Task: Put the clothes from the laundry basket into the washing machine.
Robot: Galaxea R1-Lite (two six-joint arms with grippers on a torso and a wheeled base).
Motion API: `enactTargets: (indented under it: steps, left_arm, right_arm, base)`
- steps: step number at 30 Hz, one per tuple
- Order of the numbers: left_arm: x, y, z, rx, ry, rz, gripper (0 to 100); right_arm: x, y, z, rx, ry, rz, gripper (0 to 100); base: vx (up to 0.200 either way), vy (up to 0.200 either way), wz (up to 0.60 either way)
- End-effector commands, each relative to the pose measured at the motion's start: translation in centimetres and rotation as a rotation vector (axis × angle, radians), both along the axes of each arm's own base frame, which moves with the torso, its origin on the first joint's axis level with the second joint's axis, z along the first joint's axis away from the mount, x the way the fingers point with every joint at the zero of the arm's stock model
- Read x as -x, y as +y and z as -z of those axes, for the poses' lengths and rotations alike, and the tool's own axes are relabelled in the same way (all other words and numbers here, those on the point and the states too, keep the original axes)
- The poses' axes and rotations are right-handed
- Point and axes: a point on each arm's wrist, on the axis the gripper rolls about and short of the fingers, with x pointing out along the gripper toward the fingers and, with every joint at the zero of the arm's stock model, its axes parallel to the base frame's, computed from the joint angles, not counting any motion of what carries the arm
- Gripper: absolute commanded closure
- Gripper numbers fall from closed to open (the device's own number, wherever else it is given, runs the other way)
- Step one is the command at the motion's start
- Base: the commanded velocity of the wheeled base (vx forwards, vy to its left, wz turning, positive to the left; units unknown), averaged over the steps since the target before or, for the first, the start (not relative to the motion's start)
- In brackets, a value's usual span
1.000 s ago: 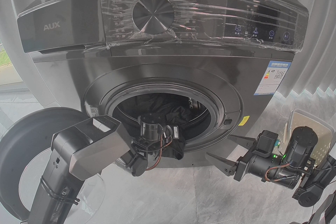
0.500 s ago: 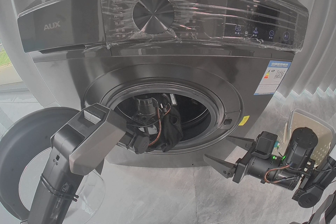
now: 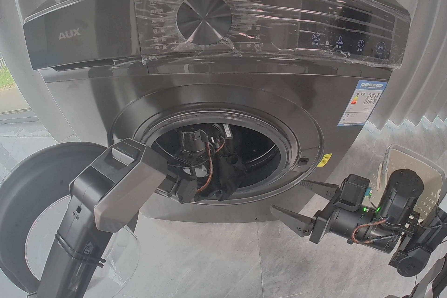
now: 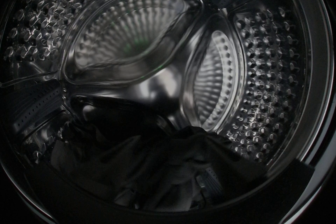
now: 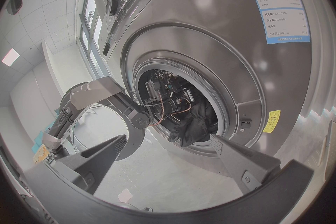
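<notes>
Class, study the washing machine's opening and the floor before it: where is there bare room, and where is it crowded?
Free: the opening on its right, between the dark garment and the rim; the floor between the washing machine and the open right gripper. Crowded: the opening's left part, taken by the left arm and garment.

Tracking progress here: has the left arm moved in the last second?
Yes: the left arm went up and inward through the washer opening, past its lower rim.

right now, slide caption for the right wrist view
Left arm inside the open washing machine, dark garment hanging over the door rim.
</notes>
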Motion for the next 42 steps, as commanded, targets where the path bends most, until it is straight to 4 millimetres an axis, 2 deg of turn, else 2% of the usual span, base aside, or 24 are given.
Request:
enactTargets:
  steps: [1,6,8,11,12,14,17,22,29,42]
  left_arm:
    - [0.1,-0.2,0.1,-0.001,0.005,0.002,0]
    - [0.8,0.1,0.6,-0.023,0.039,0.004,0]
    - [2.4,0.2,0.3,-0.051,0.086,0.019,0]
    - [5.3,0.6,1.4,-0.119,0.194,0.047,0]
    - [5.5,0.6,1.5,-0.123,0.199,0.050,0]
    - [8.0,0.7,2.5,-0.169,0.271,0.088,0]
    - [9.0,0.8,3.5,-0.193,0.307,0.100,0]
    - [8.9,0.7,4.6,-0.203,0.323,0.107,0]
    - [8.7,0.6,7.2,-0.217,0.351,0.113,0]
    - [6.6,0.3,10.0,-0.211,0.351,0.117,0]
  right_arm:
    - [0.0,0.0,-0.1,-0.002,-0.002,-0.001,0]
    - [0.0,0.0,0.0,-0.001,0.000,-0.001,0]
    - [0.0,0.0,-0.1,-0.002,-0.002,-0.001,0]
    - [0.0,0.0,-0.1,-0.002,-0.002,-0.001,0]
    - [0.0,0.0,-0.1,-0.002,-0.002,-0.002,0]
    - [0.0,0.0,-0.1,-0.002,-0.002,-0.002,0]
    - [0.2,0.2,0.0,-0.002,0.003,-0.013,0]
    - [0.2,0.2,0.0,-0.002,0.003,-0.014,0]
    - [0.2,0.2,0.0,-0.003,0.004,-0.013,0]
    - [0.2,0.3,0.0,-0.003,0.004,-0.016,0]
  base:
    - [0.000,0.000,0.00]
    - [0.000,0.000,0.00]
    - [0.000,0.000,0.00]
    - [0.000,0.000,0.00]
    - [0.000,0.000,0.00]
    - [0.000,0.000,0.00]
    - [0.000,0.000,0.00]
    - [0.000,0.000,0.00]
    - [0.000,0.000,0.00]
    - [0.000,0.000,0.00]
